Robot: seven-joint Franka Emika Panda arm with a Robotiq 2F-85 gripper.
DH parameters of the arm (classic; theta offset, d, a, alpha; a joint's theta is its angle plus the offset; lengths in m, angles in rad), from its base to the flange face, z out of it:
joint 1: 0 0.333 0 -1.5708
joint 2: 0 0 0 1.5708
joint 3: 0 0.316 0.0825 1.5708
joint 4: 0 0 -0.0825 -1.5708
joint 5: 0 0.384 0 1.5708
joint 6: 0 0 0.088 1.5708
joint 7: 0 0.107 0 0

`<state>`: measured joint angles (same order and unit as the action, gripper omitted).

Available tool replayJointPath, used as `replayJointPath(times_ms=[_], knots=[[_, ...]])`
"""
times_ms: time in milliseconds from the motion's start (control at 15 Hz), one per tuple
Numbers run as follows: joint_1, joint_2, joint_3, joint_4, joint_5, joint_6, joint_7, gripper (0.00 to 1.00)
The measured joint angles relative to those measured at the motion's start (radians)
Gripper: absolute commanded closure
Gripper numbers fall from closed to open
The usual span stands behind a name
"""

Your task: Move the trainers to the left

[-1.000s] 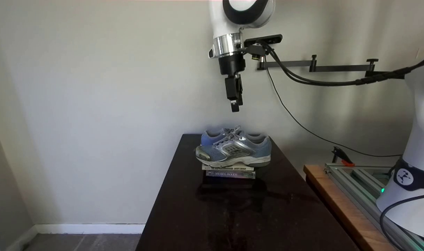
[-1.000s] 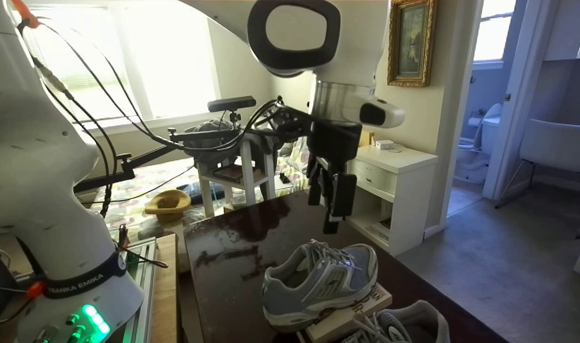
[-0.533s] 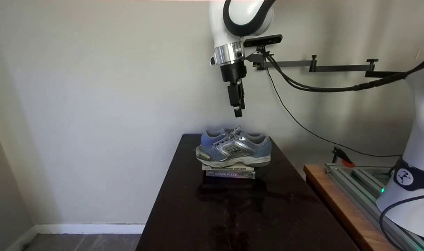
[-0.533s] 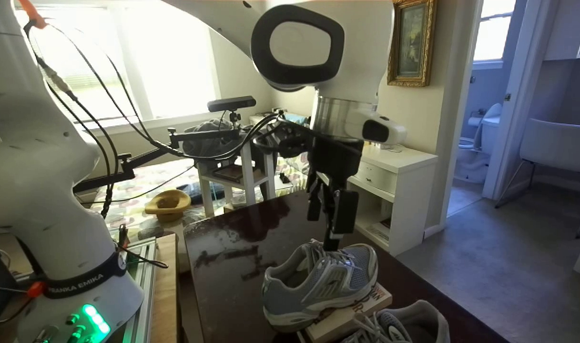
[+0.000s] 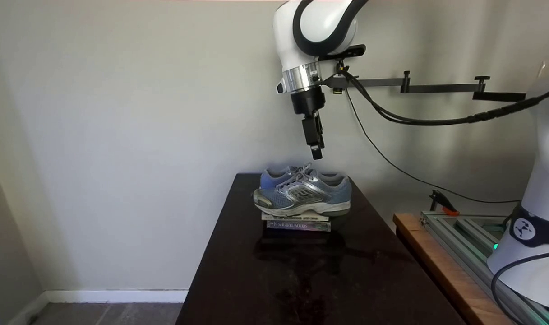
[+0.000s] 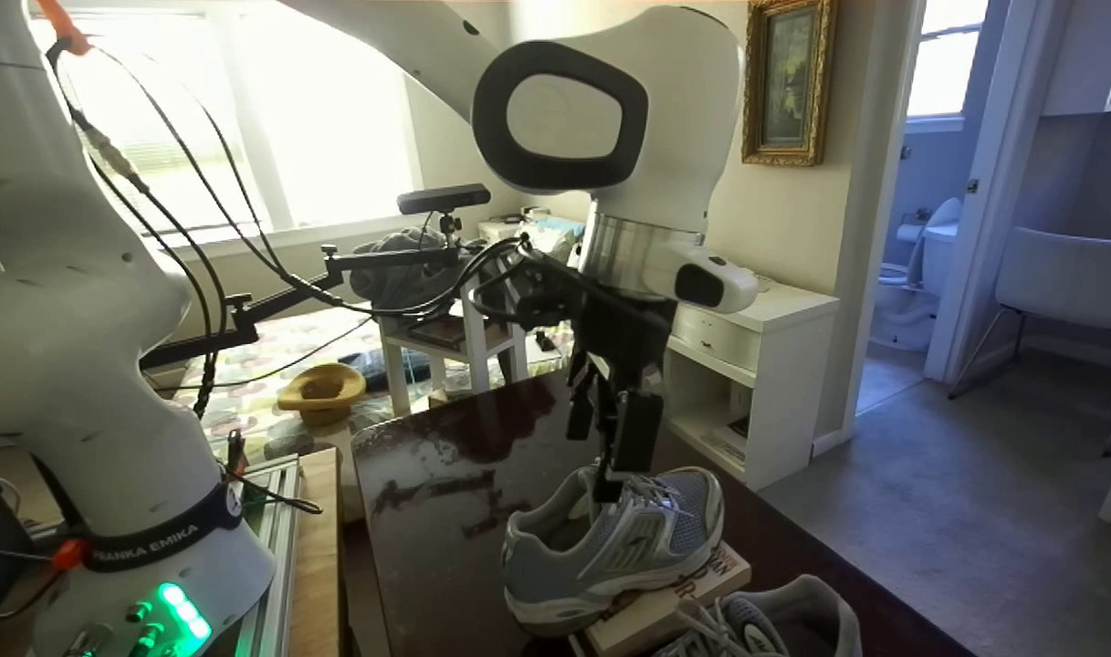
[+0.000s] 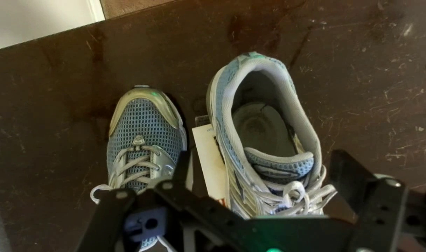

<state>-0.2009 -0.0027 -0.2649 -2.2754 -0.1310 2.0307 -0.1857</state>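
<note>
The trainers are a light blue and silver pair lying in opposite directions across a small stack of books (image 5: 298, 225) on the dark table (image 5: 346, 280). The heel-to-robot trainer (image 5: 303, 196) also shows in an exterior view (image 6: 610, 557); the other trainer (image 6: 797, 620) lies beside it. My gripper (image 5: 318, 156) is open, empty and pointing down, a little above the heel-to-robot trainer. In the wrist view, that trainer's tongue and laces (image 7: 297, 196) lie between the spread fingers (image 7: 349, 178). The second trainer (image 7: 142, 122) is left of them, toe upward, partly hidden by the gripper.
A wooden bench (image 5: 418, 230) with the robot base stands beside the table. A camera (image 6: 444, 198) on a jointed boom is behind the arm. A white cabinet (image 6: 774, 383) stands beyond the table. A wall (image 5: 134, 135) runs behind the table.
The gripper has moved down toward the heel-to-robot trainer and shifted toward the robot base. The trainers and books have not moved.
</note>
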Motion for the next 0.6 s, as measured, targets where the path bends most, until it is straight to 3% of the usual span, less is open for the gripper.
replayJointPath(times_ms=[600], knots=[[-0.036, 0.0, -0.009, -0.051, 0.0, 0.063, -0.107, 0.0]])
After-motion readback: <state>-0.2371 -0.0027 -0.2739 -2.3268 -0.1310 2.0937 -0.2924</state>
